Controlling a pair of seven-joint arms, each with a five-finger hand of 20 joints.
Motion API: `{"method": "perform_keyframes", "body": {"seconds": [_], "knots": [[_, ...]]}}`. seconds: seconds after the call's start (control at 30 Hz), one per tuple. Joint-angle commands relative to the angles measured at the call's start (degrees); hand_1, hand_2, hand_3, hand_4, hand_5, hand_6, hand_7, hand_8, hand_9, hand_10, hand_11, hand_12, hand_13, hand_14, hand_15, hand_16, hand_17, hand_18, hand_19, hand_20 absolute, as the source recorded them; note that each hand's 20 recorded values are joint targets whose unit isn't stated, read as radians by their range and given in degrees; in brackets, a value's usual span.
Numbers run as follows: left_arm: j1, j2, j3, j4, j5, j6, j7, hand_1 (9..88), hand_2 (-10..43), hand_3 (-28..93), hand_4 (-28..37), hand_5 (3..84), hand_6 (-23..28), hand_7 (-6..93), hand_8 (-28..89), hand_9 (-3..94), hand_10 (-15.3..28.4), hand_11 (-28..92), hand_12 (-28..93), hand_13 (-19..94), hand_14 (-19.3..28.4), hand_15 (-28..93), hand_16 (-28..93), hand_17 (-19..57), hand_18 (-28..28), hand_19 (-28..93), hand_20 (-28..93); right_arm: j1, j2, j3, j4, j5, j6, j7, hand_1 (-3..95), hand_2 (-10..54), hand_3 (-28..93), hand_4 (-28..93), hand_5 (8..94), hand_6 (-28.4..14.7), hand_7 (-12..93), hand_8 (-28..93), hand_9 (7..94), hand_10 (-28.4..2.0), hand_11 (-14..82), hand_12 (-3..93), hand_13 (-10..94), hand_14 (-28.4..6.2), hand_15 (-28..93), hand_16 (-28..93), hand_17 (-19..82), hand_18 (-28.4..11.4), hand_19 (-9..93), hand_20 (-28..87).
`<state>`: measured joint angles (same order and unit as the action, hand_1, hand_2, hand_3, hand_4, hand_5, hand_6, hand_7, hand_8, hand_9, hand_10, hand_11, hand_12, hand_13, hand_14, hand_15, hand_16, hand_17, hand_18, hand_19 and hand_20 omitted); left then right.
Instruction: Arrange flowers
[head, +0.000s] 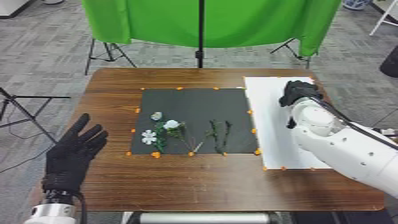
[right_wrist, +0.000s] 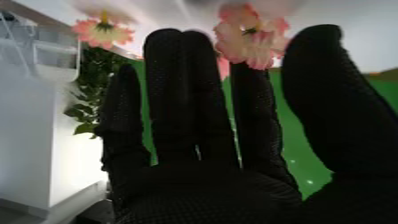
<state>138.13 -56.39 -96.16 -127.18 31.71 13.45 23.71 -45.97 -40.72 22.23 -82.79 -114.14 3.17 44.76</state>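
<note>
"Grey floor (head: 53, 70) is seen around a brown worktop (head: 213, 192), and green cloth (head: 160, 20) is hung beyond it on a stand (head: 201, 35). What is laid on the worktop?"

"Two sheets: a black mat (head: 191, 102) in the middle and, just beside it on the right, white paper (head: 271, 120). Both are dotted along their edges with orange bits (head: 156, 155)."

"And where are the flowers?"

"Several are placed on the mat. A pale bud (head: 156, 116) is set nearest the far left corner, a white rose (head: 171, 124) is found a little nearer, and a flat white flower (head: 148, 134) is laid towards the left edge, with green leaves (head: 160, 142) beside it. Two dark stems (head: 215, 135) are laid side by side, to the right of the rose."

"Are others shown in the right wrist view?"

"Two pink flowers (right_wrist: 251, 35) are seen by the fingertips, and a leafy plant (right_wrist: 89, 80) farther off. Whether either flower is touched cannot be told."

"How is each hand held?"

"The left hand (head: 67, 162) is held at the left of the mat, apart from it, released, with its fingers spread. The right hand (head: 302, 92) is held over the far part of the paper; its fingers are partly bent, and it is closing."
</note>
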Motion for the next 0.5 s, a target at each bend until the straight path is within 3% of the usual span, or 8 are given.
{"method": "perform_keyframes", "body": {"seconds": [0.03,0.17,0.2,0.3,0.5], "knots": [[1.0,0.06,-0.16,0.18,-0.38,-0.05,-0.10,23.8,5.5,82,-23.6,33.6,7.2,11.6,-10,32.4,19.6,19,9,21,26.5,39,-9,-10.3,28.4,58,-2,-0.5,-0.8,-3.7,1.2,-5.3,5.9,1.0,52.5,-9.5,65,-28,77.7,4.3,18,-3,80.8,-7.8,16.5,28.4,66,-6.7,65,21,25,-22.7,78,45],[0.9,-0.42,-0.42,0.06,0.00,-0.26,-0.48,23.6,5.5,83,-23.6,33.5,7.3,11.9,-11,32.0,19.5,19,9,21,26.4,40,-9,-10.6,28.4,59,-2,-0.8,-0.3,-4.0,1.0,-7.2,8.2,0.5,59.7,-9.5,59,-28,86.0,4.5,17,0,91.7,-5.4,13.5,36.0,73,-4.4,67,24,29,-20.9,82,46],[0.7,-0.60,-0.44,0.13,0.12,-0.38,-0.69,23.6,5.5,83,-23.6,33.5,7.3,11.9,-11,32.0,19.5,19,9,21,26.3,40,-9,-10.6,28.4,58,-2,-1.3,0.1,-3.1,0.3,-7.3,8.8,0.3,60.2,-9.5,59,-28,86.6,4.5,17,0,92.4,-5.3,14.9,35.7,74,-4.2,68,23,30,-20.6,82,46],[1.1,0.35,-0.37,-0.09,-0.50,0.20,0.04,23.5,5.5,83,-23.7,33.4,7.4,12.1,-11,31.8,19.5,20,9,20,26.3,40,-9,-10.8,28.4,58,-1,-2.6,1.3,-0.7,-3.1,-7.5,10.9,-0.4,60.4,-9.5,60,-28,87.3,3.8,17,1,93.1,-5.5,16.2,36.0,75,-3.9,68,23,30,-20.2,83,46],[1.9,0.04,-1.07,-0.37,-0.53,0.38,-0.42,23.6,5.5,83,-23.8,33.5,7.4,12.0,-11,31.7,19.5,20,8,20,26.3,40,-9,-10.8,28.4,58,-1,-4.7,2.0,2.5,-13.0,-7.7,14.0,-4.9,58.7,-9.5,64,-28,88.0,3.1,16,1,93.5,-5.8,17.7,35.5,75,-4.0,68,23,31,-20.2,84,46]]}}
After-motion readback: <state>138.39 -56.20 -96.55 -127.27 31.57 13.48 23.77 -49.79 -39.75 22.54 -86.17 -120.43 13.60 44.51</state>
